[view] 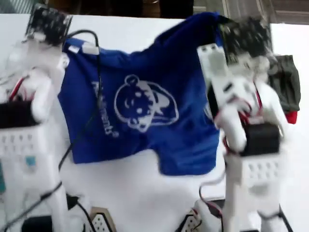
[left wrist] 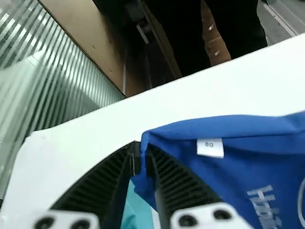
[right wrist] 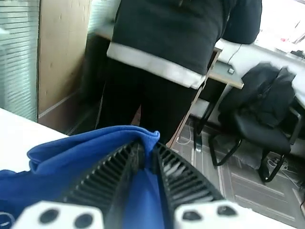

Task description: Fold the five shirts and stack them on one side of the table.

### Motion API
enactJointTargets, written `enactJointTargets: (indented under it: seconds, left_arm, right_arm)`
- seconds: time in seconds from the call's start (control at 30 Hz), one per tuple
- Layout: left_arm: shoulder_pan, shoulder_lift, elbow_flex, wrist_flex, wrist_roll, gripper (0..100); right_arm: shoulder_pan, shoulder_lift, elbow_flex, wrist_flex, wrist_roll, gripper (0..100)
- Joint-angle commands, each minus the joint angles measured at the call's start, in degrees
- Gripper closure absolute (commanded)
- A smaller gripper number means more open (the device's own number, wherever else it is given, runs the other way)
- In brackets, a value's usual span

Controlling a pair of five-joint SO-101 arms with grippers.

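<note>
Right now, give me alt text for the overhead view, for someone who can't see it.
A blue shirt with a white cartoon print is spread over a white table, its far corners pinched by the left gripper and right gripper. At the table's right edge lie dark green and red clothes.

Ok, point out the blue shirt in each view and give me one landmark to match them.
High view: the blue shirt is spread across the middle, over the white table.
Left wrist view: its corner, near the white label, is pinched in the left end effector.
Right wrist view: a bunched fold is pinched in the right end effector.
Shared landmark: the white table beneath the shirt.
</note>
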Motion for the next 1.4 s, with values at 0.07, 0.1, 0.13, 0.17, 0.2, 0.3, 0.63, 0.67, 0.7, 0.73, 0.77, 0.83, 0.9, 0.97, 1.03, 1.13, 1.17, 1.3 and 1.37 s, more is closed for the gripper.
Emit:
enactJointTargets:
  seconds: [0.07,0.1,0.13,0.17,0.2,0.3,0.63,0.67,0.7,0.73,0.77,0.83,0.9,0.97,1.03,1.13,1.17,1.3,1.37]
  left_arm:
    - [0.4,7.0,-0.6,-7.9,-0.6,97]
    - [0.4,8.1,-0.6,-9.3,-0.6,97]
    - [0.4,9.1,-0.6,-10.8,-0.6,97]
    - [0.4,10.1,-0.6,-12.1,-0.6,97]
    - [0.4,11.4,-0.6,-13.1,-0.6,97]
    - [0.4,15.6,-0.6,-14.4,-0.6,97]
    - [0.4,27.6,-0.6,-16.8,-0.6,97]
    - [0.4,28.3,-0.6,-17.4,-0.6,97]
    - [0.4,29.2,-0.6,-18.0,-0.6,97]
    - [0.4,30.1,-0.6,-18.5,-0.4,97]
    - [0.4,31.0,-0.6,-18.5,-0.4,97]
    - [0.4,33.6,-0.6,-18.5,-0.3,97]
    - [0.4,37.0,-0.6,-18.5,-0.3,97]
    - [0.4,40.7,-0.6,-19.0,-0.3,97]
    - [0.4,43.7,-0.6,-19.7,-0.3,97]
    - [0.4,46.4,-0.6,-20.0,-0.3,97]
    - [0.4,46.9,-0.6,-20.0,-0.3,97]
    - [0.3,46.9,-1.4,-19.7,-0.5,97]
    - [0.3,47.4,-3.0,-18.1,-0.4,97]
  right_arm:
    - [0.6,10.2,-0.3,-8.5,0.3,97.8]
    - [0.6,12.1,-0.3,-9.4,0.3,97.8]
    - [0.6,13.9,-0.3,-10.1,0.3,97.8]
    - [0.6,15.5,-0.3,-10.5,0.3,97.8]
    - [0.7,17.3,-0.3,-10.8,0.3,97.8]
    - [1.1,22.5,-0.2,-10.8,0.3,97.8]
    - [1.1,37.1,-0.3,-11.3,0.2,97.8]
    - [1.2,38.5,-0.3,-11.8,0.2,97.8]
    - [1.2,40.1,-0.3,-12.4,0.3,97.8]
    - [1.3,41.6,-0.3,-13.1,0.3,97.8]
    - [1.5,42.9,-0.3,-13.5,0.3,97.8]
    - [1.5,45.4,-0.3,-13.5,0.2,97.8]
    - [1.5,47.6,-0.2,-13.5,0.0,97.8]
    - [1.5,50.0,-0.2,-13.5,-0.2,97.8]
    - [1.5,52.4,-0.2,-13.5,-0.2,97.8]
    - [1.5,55.0,-0.2,-13.5,-0.2,97.8]
    - [1.5,55.4,-0.2,-13.5,-0.2,97.8]
    - [1.5,55.9,-0.3,-13.5,-0.2,97.8]
    - [1.5,55.9,-0.3,-13.5,-0.2,97.8]
